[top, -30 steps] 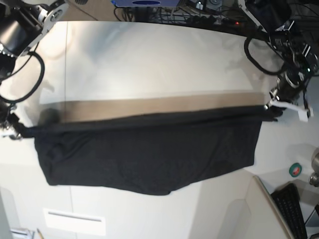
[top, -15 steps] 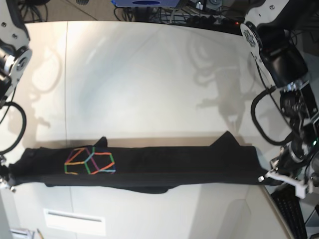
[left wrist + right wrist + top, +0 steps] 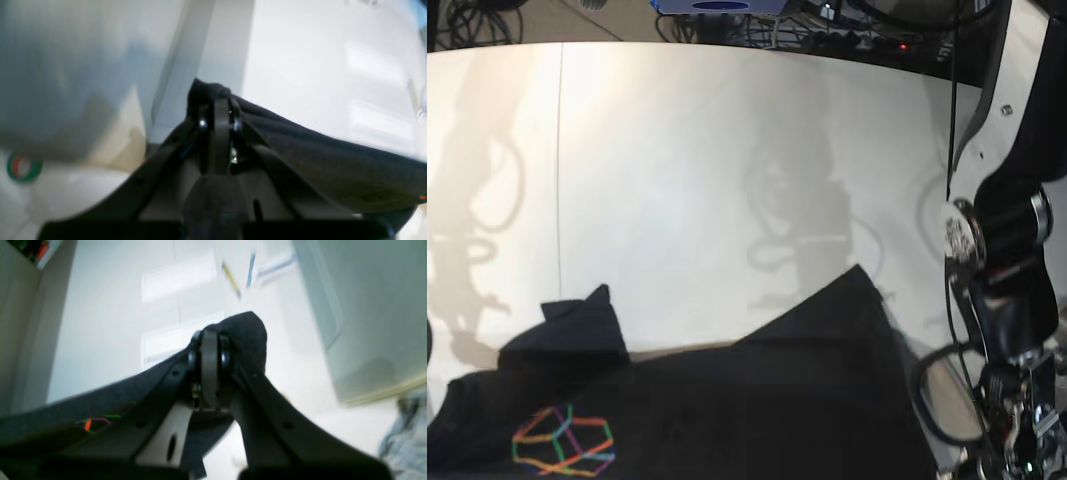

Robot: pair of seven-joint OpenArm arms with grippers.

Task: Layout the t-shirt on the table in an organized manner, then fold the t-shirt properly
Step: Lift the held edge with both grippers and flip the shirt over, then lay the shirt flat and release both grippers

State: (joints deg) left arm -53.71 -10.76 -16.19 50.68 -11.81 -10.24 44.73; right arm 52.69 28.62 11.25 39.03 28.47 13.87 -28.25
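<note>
Black, soft knit fills both my wrist views: the t-shirt (image 3: 757, 400) is pinched in each claw, and it is held up above the tabletop (image 3: 707, 150). My left claw (image 3: 218, 110) is clamped tight on a bunched corner of cloth, jaws pressed together with fabric spilling past the tips. My right claw (image 3: 210, 340) is likewise closed hard on a rounded fold at the other end. In the base view neither claw shows clearly; only the arm on that view's right is in frame. The rainbow line print (image 3: 562, 438) shows near the near left corner, with one sleeve (image 3: 577, 320) poking toward the middle of the tabletop.

I judge this cloth light and limp, with no stiffness to hold a shape, so it will sag and wrinkle wherever I leave it unsupported. It looks grippy rather than slick. Corners, hem ends and shoulder seams seem the best places to take hold, kept taut between both claws.
</note>
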